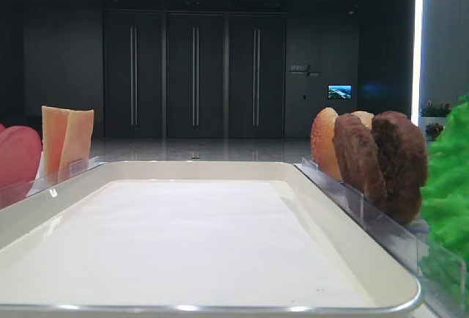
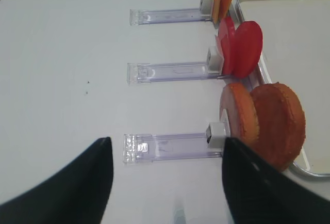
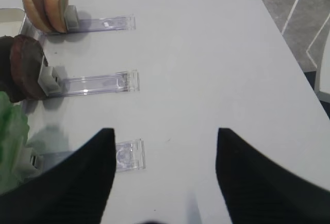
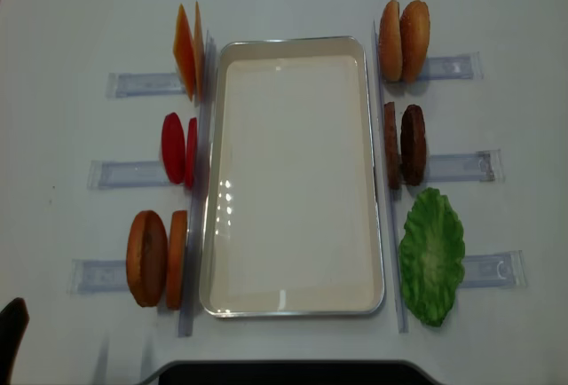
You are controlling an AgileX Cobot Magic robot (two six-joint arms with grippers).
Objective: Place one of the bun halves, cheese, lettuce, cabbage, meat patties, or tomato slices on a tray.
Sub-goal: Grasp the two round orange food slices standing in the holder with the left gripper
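Observation:
The cream-white tray point(image 4: 293, 307) lies empty in the middle of the table. To its left stand cheese point(image 4: 186, 48), tomato slices point(image 4: 177, 148) and bun halves point(image 4: 155, 256) in clear holders. To its right stand more bun halves point(image 4: 404, 39), meat patties point(image 4: 404, 144) and lettuce point(image 4: 432, 256). My left gripper point(image 2: 166, 141) hovers open over the table, left of the near bun halves point(image 2: 263, 123), nothing between its fingers. My right gripper point(image 3: 165, 131) is open too, over bare table right of the lettuce point(image 3: 10, 141) and meat patties point(image 3: 23, 66). No cabbage shows.
Clear plastic holders point(image 4: 133, 83) stick out sideways from each food stack, toward the table's edges. One holder point(image 2: 165, 146) lies below my left gripper. The table's right edge point(image 3: 289, 43) runs close by, with floor beyond it.

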